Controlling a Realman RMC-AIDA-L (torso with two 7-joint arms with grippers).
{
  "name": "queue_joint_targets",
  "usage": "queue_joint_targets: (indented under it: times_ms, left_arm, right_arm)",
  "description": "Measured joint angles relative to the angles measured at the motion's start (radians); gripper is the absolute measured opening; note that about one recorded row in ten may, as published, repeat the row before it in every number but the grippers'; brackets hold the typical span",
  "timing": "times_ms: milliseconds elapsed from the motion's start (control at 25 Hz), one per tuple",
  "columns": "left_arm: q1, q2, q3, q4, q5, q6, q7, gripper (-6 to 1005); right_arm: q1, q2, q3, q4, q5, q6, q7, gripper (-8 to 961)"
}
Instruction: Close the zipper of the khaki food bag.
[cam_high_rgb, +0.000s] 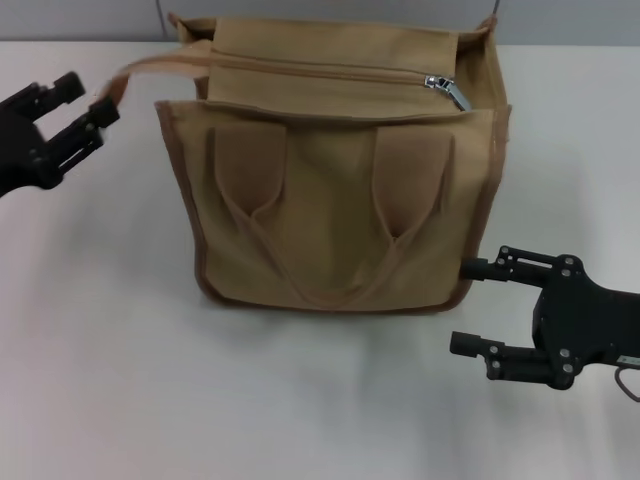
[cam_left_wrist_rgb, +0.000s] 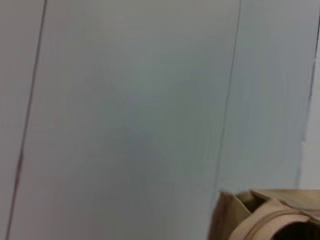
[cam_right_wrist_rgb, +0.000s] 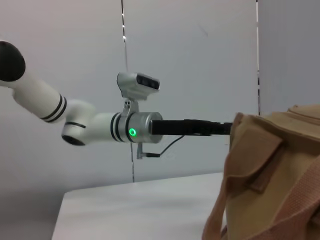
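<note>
Standing upright on the white surface (cam_high_rgb: 100, 380), the khaki food bag (cam_high_rgb: 340, 200) fills the middle of the head view, its front with the looped strap handle facing the camera and its darker brown trim running round the edges. Along its top runs the zipper (cam_high_rgb: 330, 70), whose silver slider and pull tab (cam_high_rgb: 447, 90) sit near the end of the track on the robot's right side. From the bag's far left corner a tan strap (cam_high_rgb: 150, 68) reaches out toward the left hand (cam_high_rgb: 72, 118), which hovers beside the bag's upper left with its fingers spread and released, one fingertip just at the strap's end; whether they touch is unclear. The right hand (cam_high_rgb: 478, 305) sits low by the bag's lower right corner, well below the slider, its two fingers apart and grasping nothing. From the right wrist view, the bag's side (cam_right_wrist_rgb: 275, 175) looms close, with the left arm (cam_right_wrist_rgb: 100, 125) beyond it.
</note>
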Motion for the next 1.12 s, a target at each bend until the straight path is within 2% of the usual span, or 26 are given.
queue_joint_targets:
  times_ms: [80,120,200,280,320,480,560,600,640,680,720,760,840,920,960,1120]
  left_arm:
    - [0.008,0.023,0.005,0.034,0.039,0.024,-0.09,445]
    - [0.01,0.045,0.003,0.047,0.065,0.042,-0.149,493]
    - [0.015,0.065,0.003,0.053,0.078,0.05,-0.194,725]
    - [0.016,0.071,0.006,0.054,0.083,0.053,-0.209,746]
    - [0.018,0.085,0.016,0.056,0.109,0.083,-0.231,756]
    - [0.006,0.089,0.021,0.058,0.174,0.165,-0.236,798]
    - [-0.013,0.076,0.029,0.059,0.246,0.235,-0.22,819]
    - [-0.013,0.076,0.029,0.059,0.246,0.235,-0.22,830]
    - [-0.027,0.065,0.043,0.059,0.29,0.264,-0.206,840]
    - [-0.027,0.065,0.043,0.059,0.29,0.264,-0.206,840]
    - [-0.038,0.053,0.065,0.055,0.329,0.288,-0.187,840]
    - [-0.038,0.053,0.065,0.055,0.329,0.288,-0.187,840]
    - [-0.043,0.034,0.099,0.047,0.351,0.304,-0.148,840]
    - [-0.039,0.0,0.142,0.038,0.353,0.305,-0.077,840]
    - [-0.039,0.0,0.142,0.038,0.353,0.305,-0.077,840]
    - [-0.044,-0.027,0.199,-0.014,0.354,0.275,0.022,840]
  right_arm:
    - [0.01,0.001,0.0,0.013,0.0,0.009,0.0,741]
    - [0.017,0.002,-0.001,0.02,0.0,0.02,0.0,741]
    - [0.024,0.003,-0.002,0.028,0.0,0.029,0.001,741]
    - [0.027,0.003,-0.002,0.032,0.0,0.031,0.001,741]
    - [0.035,0.003,-0.002,0.041,-0.001,0.035,0.001,741]
    - [0.044,0.003,-0.002,0.057,-0.01,0.045,0.002,741]
    - [0.053,0.01,-0.002,0.068,-0.013,0.055,0.002,741]
    - [0.053,0.01,-0.002,0.068,-0.013,0.055,0.002,741]
    - [0.058,0.014,-0.007,0.073,-0.014,0.06,0.003,741]
    - [0.058,0.014,-0.007,0.073,-0.014,0.06,0.003,741]
    - [0.064,0.015,-0.02,0.088,-0.015,0.069,0.003,741]
    - [0.064,0.015,-0.02,0.088,-0.015,0.069,0.003,741]
    - [0.073,0.015,-0.036,0.108,-0.015,0.079,0.003,741]
    - [0.089,0.016,-0.064,0.135,-0.015,0.103,0.003,741]
    - [0.089,0.016,-0.064,0.135,-0.015,0.103,0.003,741]
    - [0.104,0.02,-0.104,0.165,-0.015,0.137,0.003,741]
